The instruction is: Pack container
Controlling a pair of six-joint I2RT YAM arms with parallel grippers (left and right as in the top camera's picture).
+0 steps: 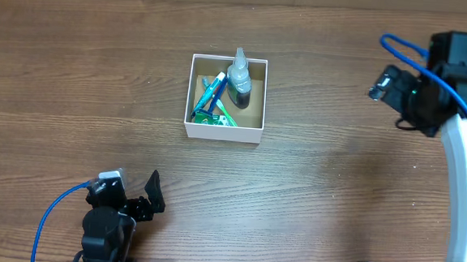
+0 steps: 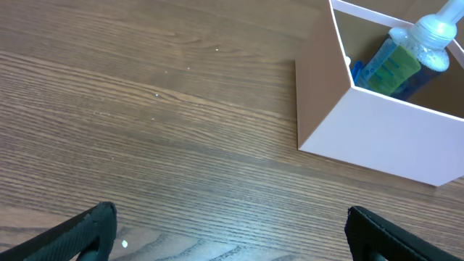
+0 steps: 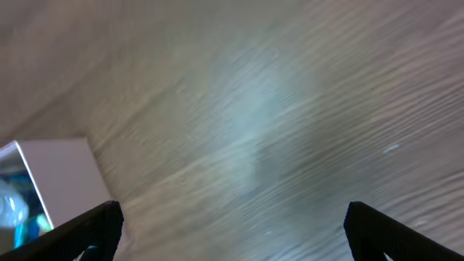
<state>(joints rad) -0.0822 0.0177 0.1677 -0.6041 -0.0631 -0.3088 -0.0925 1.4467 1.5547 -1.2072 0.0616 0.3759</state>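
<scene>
The container (image 1: 224, 132) is a white-walled box with a brown inside, at the table's middle. In it stand a clear bottle with a white cap (image 1: 239, 76), a blue-green tube (image 1: 211, 91) and a green packet (image 1: 215, 119). My left gripper (image 1: 153, 196) is open and empty near the front left, well short of the box. The left wrist view shows its fingers (image 2: 232, 232) spread, with the container's wall (image 2: 384, 138), the bottle (image 2: 429, 32) and the tube (image 2: 391, 67) at the upper right. My right gripper (image 1: 385, 83) is open and empty at the far right, raised. The right wrist view (image 3: 232, 232) shows the container's corner (image 3: 58, 174) at the left.
The wood-grain table (image 1: 336, 186) surrounds the box. Blue cables run from both arms (image 1: 49, 217).
</scene>
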